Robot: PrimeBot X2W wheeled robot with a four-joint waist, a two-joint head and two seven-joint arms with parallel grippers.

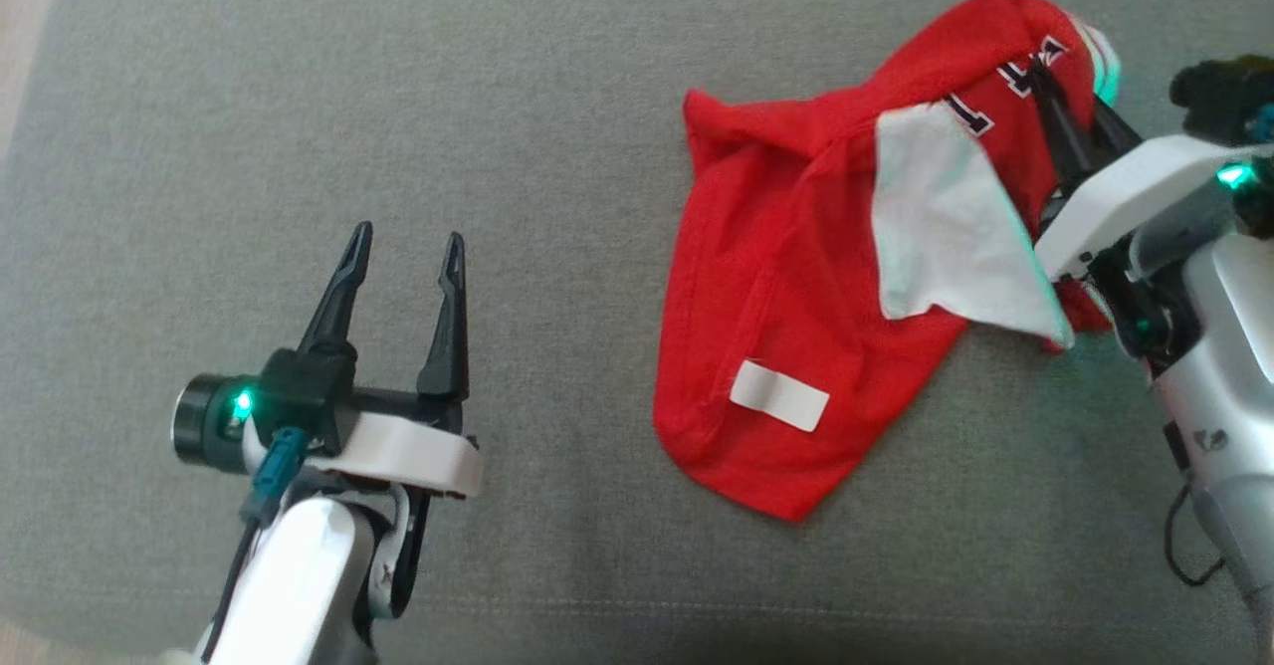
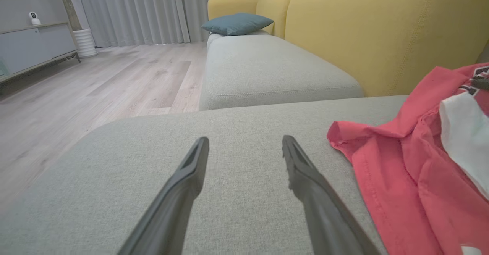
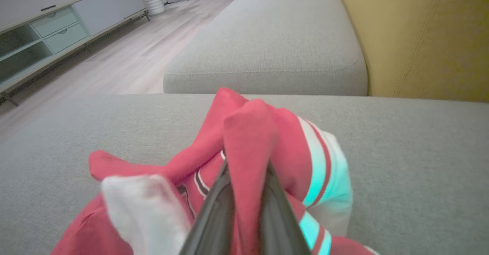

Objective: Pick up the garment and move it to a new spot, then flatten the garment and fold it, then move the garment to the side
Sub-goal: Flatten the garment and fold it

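The garment [image 1: 786, 307] is a red shirt with white sleeves and dark lettering, lying crumpled on the grey cushion [image 1: 498, 98] at the right of the head view. My right gripper [image 1: 1040, 73] is shut on a red fold near its top. In the right wrist view that pinched fold of the garment [image 3: 248, 140] bulges up between the two dark fingers [image 3: 217, 205] of the right gripper [image 3: 246, 171]. My left gripper [image 1: 406, 247] stands open over bare cushion, well to the left of the shirt. In the left wrist view the garment [image 2: 412, 178] lies to the right of the left gripper [image 2: 244, 148].
A yellow sofa back [image 2: 374, 33] runs behind the cushion. A second grey cushion [image 2: 267, 68] with a blue pillow [image 2: 237, 23] lies beyond. Wooden floor [image 2: 95, 83] and a low cabinet [image 2: 34, 49] are off to the left, with curtains behind.
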